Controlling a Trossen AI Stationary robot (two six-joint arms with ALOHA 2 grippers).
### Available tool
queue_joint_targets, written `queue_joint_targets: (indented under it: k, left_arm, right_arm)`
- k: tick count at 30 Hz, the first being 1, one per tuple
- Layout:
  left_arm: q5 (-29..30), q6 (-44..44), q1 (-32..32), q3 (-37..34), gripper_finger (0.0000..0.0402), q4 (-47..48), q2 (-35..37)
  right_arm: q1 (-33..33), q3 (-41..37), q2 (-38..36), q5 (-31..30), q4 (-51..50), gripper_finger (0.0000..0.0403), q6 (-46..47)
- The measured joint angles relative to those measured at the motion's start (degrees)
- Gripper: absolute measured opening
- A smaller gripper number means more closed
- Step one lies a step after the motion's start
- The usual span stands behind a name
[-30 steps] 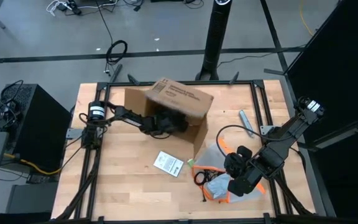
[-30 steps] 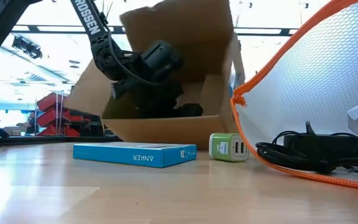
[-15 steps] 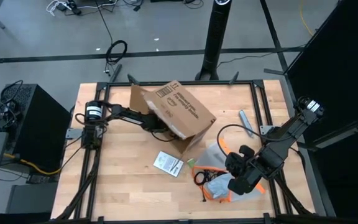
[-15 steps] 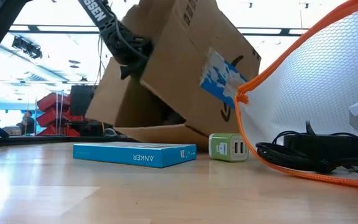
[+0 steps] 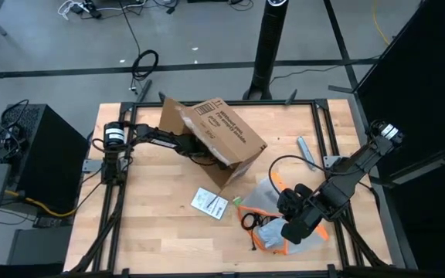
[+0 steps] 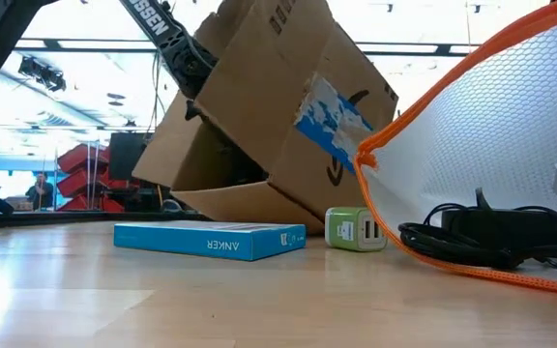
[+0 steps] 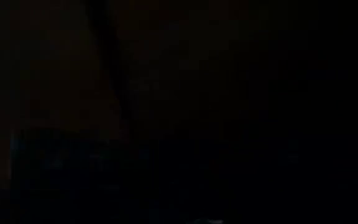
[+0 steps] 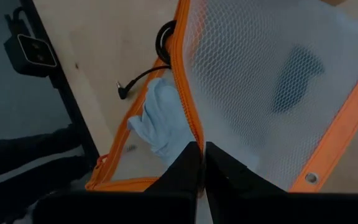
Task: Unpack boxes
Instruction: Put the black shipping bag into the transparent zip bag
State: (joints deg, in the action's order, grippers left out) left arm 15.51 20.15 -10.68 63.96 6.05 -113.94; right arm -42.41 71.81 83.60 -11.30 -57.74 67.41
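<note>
One brown cardboard box (image 5: 219, 139) is sitting tilted near the back middle of the table (image 5: 153, 224), with one lower edge resting on the wood and its opening turned toward the left arm. In the low view the box (image 6: 269, 116) is leaning over, showing a torn white-and-blue label (image 6: 329, 114) on its side. In the high view a printed label is facing upward on the top panel.

The left arm is reaching from the left edge of the table into the box opening. The left gripper is lying hidden inside the box, and the left wrist view is showing only darkness, so whether its fingers are apart or together cannot be told.

The right gripper (image 8: 201, 163) is working at the front right of the table. Its two fingers are pressing together on the orange edge of the mesh pouch (image 8: 272, 87), pinching the zipper seam between them. In the high view the right gripper (image 5: 294, 224) is hanging over the pouch (image 5: 273, 205), which is lying just beside the box's lower corner. In the low view the pouch wall is standing raised. A black cable (image 6: 472, 237) and a pale crumpled item (image 8: 160, 118) are resting inside the pouch.

A flat blue Anker package (image 6: 211, 238) is lying on the table in front of the box. A small green charger (image 6: 356, 230) is sitting between that package and the pouch, close to the box's lower edge.
</note>
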Motion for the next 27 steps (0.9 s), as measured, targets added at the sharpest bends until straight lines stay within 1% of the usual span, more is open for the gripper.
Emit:
queue_joint_targets:
  k: [14, 18, 20, 27]
  left_arm:
    - [2.8, -0.3, 2.0, 16.0, 0.0001, 28.6, -0.9]
    - [5.1, -1.5, 3.3, 21.5, 0.0000, 37.3, -1.0]
    - [6.2, -1.9, 3.8, 23.7, 0.0000, 39.9, -0.9]
    - [6.9, -1.7, 5.0, 29.2, 0.0001, 46.1, -0.8]
  right_arm:
    - [-0.3, 0.0, -0.2, 4.6, -0.6, 0.0000, -0.2]
    - [-0.6, 0.0, -0.4, 4.9, -0.8, 0.0000, -0.2]
    - [-0.7, 0.0, -0.4, 4.9, -0.8, 0.0000, -0.2]
    - [-1.0, 0.0, -0.4, 4.6, -1.1, 0.0000, -0.2]
